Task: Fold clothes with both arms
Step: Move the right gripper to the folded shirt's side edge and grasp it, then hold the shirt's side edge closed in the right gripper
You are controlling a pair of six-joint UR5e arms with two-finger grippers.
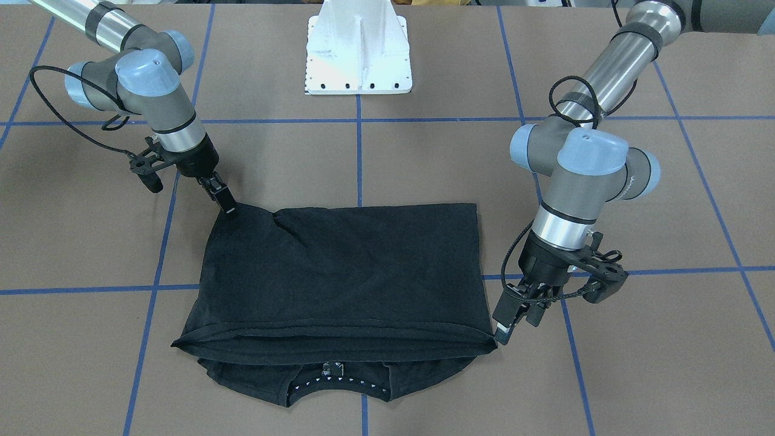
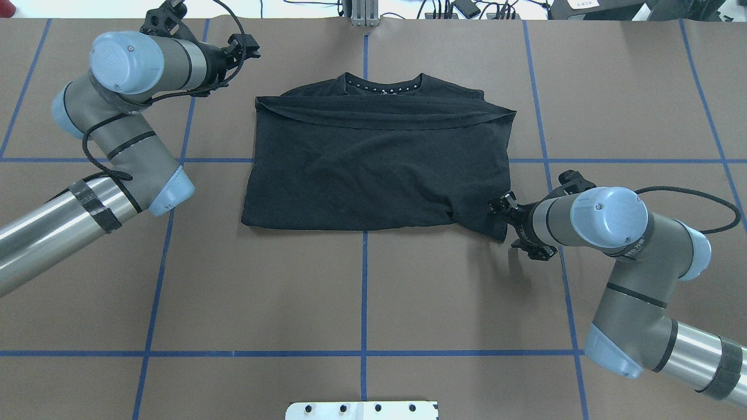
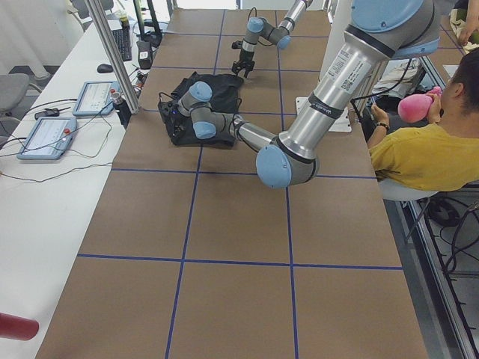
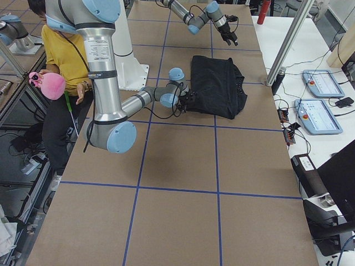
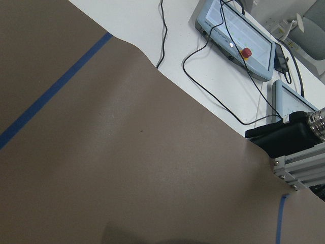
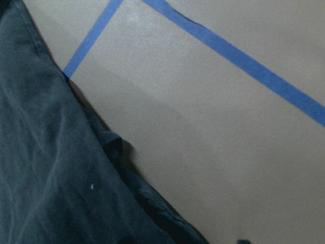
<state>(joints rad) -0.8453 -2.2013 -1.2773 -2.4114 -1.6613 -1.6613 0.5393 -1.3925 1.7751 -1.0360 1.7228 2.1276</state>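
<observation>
The black T-shirt (image 1: 351,272) (image 2: 373,163) lies folded on the brown table, its collar (image 1: 339,378) showing at the edge far from the robot. My right gripper (image 1: 225,203) (image 2: 499,210) is at the shirt's near corner, fingers open at the cloth, which peaks up and stretches toward it. The right wrist view shows only the shirt edge (image 6: 51,178) and table, no fingers. My left gripper (image 1: 517,318) hovers open just beside the folded hem's corner, with nothing between its fingers. The left wrist view shows bare table and control tablets beyond it.
The white bolted stand (image 1: 360,54) sits at the robot's side of the table. A seated person in yellow (image 3: 426,153) is beside it. Control tablets (image 5: 238,33) and an aluminium post (image 5: 299,168) stand beyond the far edge. Blue tape lines cross the table.
</observation>
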